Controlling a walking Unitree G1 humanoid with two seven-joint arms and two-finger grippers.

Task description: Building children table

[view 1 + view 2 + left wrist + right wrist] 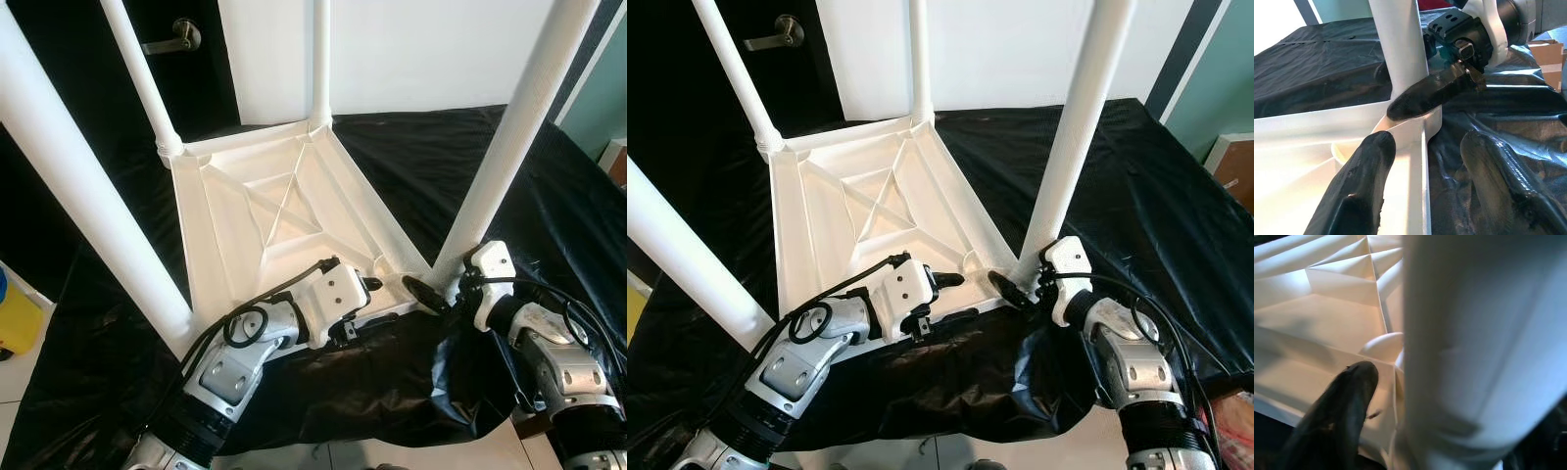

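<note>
black sheet (549, 186), upturned white table (284, 211), unlabelled

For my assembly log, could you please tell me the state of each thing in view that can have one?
Table top: upside down on the black sheet.
Four legs: all standing in their corner sockets.
Near right leg: right gripper around its base.
Left gripper: open, straddling the table rim.
Door handle: level.

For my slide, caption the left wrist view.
Left gripper straddles the upturned table's rim beside the leg.
</note>
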